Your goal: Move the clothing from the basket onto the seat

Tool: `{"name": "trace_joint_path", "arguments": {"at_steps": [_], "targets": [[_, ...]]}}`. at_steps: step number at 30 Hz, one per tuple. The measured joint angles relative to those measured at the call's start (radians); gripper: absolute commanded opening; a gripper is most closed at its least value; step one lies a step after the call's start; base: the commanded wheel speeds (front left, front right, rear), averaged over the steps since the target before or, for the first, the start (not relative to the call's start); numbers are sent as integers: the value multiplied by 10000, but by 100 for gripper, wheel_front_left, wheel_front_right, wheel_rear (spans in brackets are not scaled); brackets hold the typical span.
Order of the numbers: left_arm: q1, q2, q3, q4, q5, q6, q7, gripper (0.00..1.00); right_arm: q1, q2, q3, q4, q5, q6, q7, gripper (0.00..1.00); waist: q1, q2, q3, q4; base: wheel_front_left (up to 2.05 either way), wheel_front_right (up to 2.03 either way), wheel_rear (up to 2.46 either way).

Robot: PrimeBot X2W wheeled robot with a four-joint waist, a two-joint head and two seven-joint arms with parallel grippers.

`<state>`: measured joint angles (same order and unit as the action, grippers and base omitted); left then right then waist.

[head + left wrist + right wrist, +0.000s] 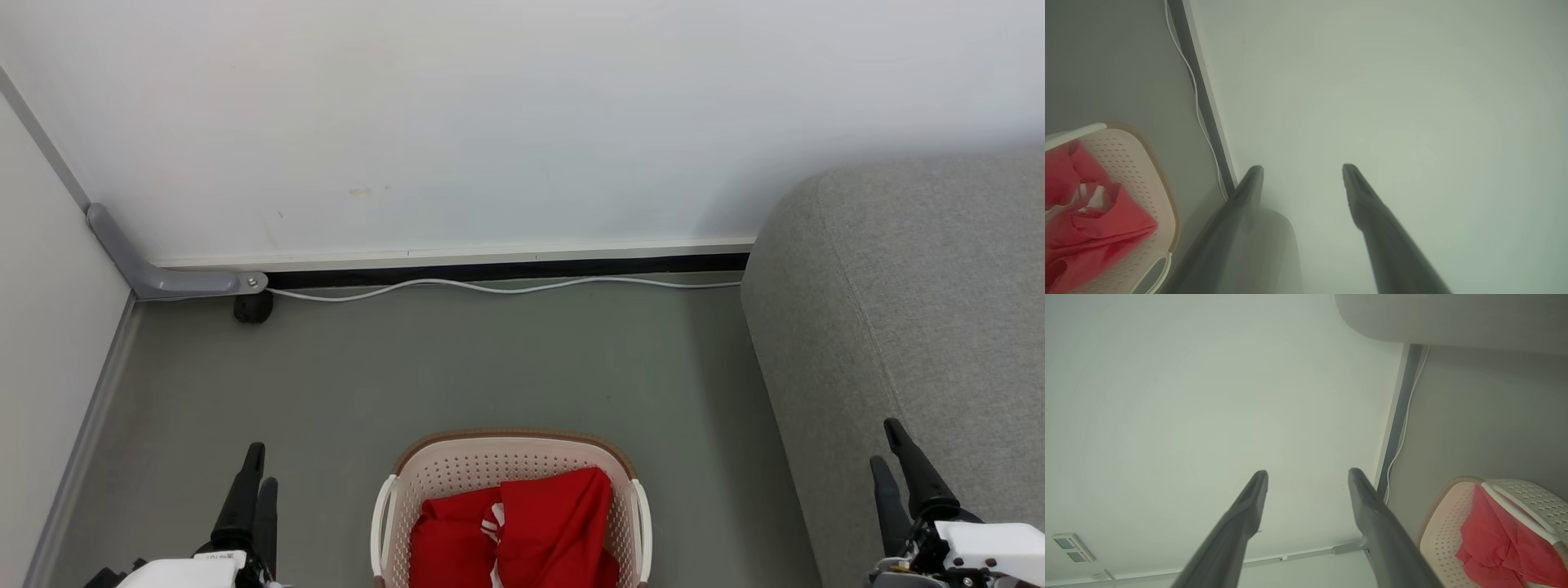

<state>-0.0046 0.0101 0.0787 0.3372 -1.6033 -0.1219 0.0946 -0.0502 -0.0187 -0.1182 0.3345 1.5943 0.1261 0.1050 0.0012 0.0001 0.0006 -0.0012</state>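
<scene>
We are keeping both hands empty: the left gripper [262, 465] at lower left and the right gripper [884, 443] at lower right are standing with fingers apart on either side of the basket [457, 469] at bottom centre, where the clothing [539, 523] is lying bunched. We are judging it best to drop onto the raised fold, pinch deep, and lift clear of the rim before swinging to the seat [914, 310] at right. The heap's central fold is running up the frame, with its lower end cut off.

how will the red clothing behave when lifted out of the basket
The red clothing lies crumpled in folds, so it will probably sag and drape. It looks thin, likely light. Its folds overlap in the basket, so one pinch may drag more.
</scene>
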Motion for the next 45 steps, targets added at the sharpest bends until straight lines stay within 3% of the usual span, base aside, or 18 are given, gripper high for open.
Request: {"name": "trace_joint_path", "arguments": {"at_steps": [14, 24, 45], "targets": [[-300, 92, -293, 213, 155, 0, -449, 100, -337, -207, 378, 65, -238, 0, -274, 100, -9, 0, 23, -34, 0, 0, 0], [-595, 240, -548, 476, 846, 0, -786, 100, -704, -529, 1001, 332, -616, 0, -759, 100, -9, 0, 44, -56, 0, 0, 0], [-1073, 313, -489, 662, 4364, 0, -1365, 100, -1597, -922, 1549, 1003, -2871, 0, -1409, 100, -10, 0, 220, -95, 0, 0, 0]]}}
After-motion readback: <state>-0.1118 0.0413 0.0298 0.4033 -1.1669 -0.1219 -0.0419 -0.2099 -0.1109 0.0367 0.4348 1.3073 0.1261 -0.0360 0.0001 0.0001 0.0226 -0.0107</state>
